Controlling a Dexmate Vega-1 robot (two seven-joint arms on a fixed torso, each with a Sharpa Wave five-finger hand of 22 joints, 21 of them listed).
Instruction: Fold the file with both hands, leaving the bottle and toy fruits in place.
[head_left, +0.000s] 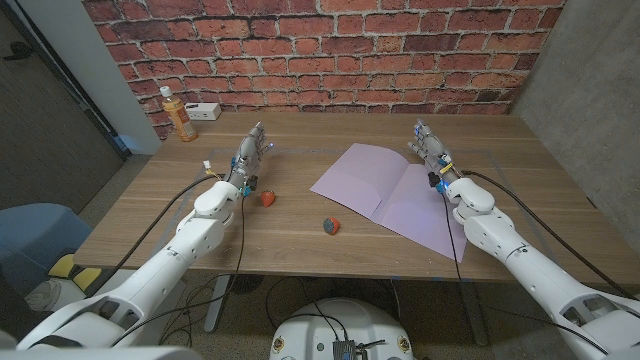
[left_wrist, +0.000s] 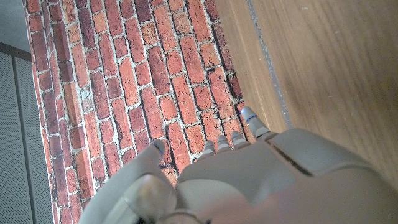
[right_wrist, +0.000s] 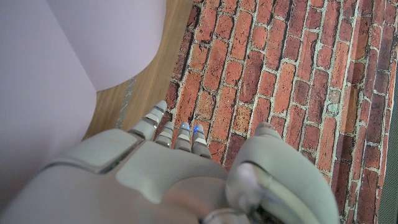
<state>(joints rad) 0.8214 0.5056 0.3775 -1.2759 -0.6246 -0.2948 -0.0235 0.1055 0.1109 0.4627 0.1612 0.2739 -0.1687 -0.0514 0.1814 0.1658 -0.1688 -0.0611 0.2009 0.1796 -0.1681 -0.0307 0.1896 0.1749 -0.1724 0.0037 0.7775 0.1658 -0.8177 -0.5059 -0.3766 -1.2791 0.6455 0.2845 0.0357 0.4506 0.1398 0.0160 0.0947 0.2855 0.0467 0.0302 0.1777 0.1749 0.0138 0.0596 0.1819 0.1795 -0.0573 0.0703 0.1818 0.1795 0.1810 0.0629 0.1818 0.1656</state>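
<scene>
The wooden worktop (head_left: 300, 235) fills the middle, a brick wall (head_left: 330, 50) behind it at twelve o'clock. The lilac file (head_left: 385, 190) lies open and flat, toward three o'clock from centre. The left hand (head_left: 252, 152) stands at about ten o'clock, released, fingers straight, holding nothing. The right hand (head_left: 428, 145) stands at about two o'clock at the file's far right edge, also released and empty. An orange bottle (head_left: 178, 114) stands far off at ten o'clock beside a small white box (head_left: 206, 110). One toy fruit (head_left: 268, 198) lies just beside the left wrist; another toy fruit (head_left: 331, 226) sits near six o'clock.
</scene>
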